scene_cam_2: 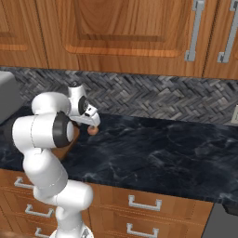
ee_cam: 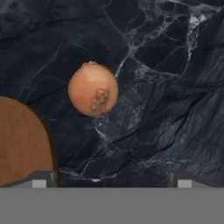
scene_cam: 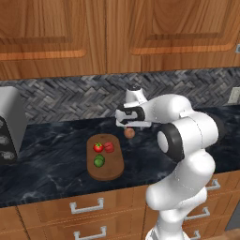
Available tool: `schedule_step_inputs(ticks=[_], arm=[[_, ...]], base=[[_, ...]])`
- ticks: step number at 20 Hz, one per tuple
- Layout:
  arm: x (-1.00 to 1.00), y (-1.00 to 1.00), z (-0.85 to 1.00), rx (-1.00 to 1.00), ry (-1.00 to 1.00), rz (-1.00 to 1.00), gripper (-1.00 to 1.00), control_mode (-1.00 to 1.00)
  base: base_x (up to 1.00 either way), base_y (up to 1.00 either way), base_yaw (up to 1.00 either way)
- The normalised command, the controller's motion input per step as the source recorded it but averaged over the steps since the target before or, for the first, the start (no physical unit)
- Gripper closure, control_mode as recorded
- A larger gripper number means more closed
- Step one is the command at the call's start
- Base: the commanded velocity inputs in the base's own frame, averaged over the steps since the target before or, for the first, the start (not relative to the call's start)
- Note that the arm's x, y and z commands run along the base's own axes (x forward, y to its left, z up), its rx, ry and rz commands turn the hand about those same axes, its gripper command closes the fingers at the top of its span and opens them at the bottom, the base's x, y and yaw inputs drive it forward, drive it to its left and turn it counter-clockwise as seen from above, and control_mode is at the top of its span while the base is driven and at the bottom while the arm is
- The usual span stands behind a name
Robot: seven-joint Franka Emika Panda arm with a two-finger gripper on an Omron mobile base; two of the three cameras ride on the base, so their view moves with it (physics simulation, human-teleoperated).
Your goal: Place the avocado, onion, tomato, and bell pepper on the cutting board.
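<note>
I have the gripper [ee_cam: 109, 180] hanging above the onion [ee_cam: 93, 89], its jaws spread wide and holding nothing. The onion sits on the dark marble counter [ee_cam: 166, 109], just beside the rounded end of the cutting board [scene_cam: 106, 168] but not on it. On the board I see the tomato [scene_cam: 98, 147], bell pepper [scene_cam: 109, 147] and avocado [scene_cam: 99, 161] clustered together.

Onion [ee_cam: 93, 89] on counter [ee_cam: 166, 100], ahead of fingertips [ee_cam: 40, 178], nearer left one. Cutting board [ee_cam: 22, 144] beside left fingertip, apart from onion.
</note>
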Motion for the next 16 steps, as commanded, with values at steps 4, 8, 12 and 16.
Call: schedule_step_inputs(ticks=[4,8,12,16], arm=[[0.07,0.00,-0.18,0.00,0.09,0.00,-1.00,-1.00],[0.14,0.00,-0.14,0.00,0.11,0.00,-1.00,-1.00],[0.24,0.00,-0.05,0.00,0.09,0.00,-1.00,-1.00],[0.28,0.00,-0.08,0.00,0.10,0.00,-1.00,-1.00]], base=[[0.00,0.00,0.00],[0.00,0.00,0.00],[0.00,0.00,0.00],[0.00,0.00,0.00]])
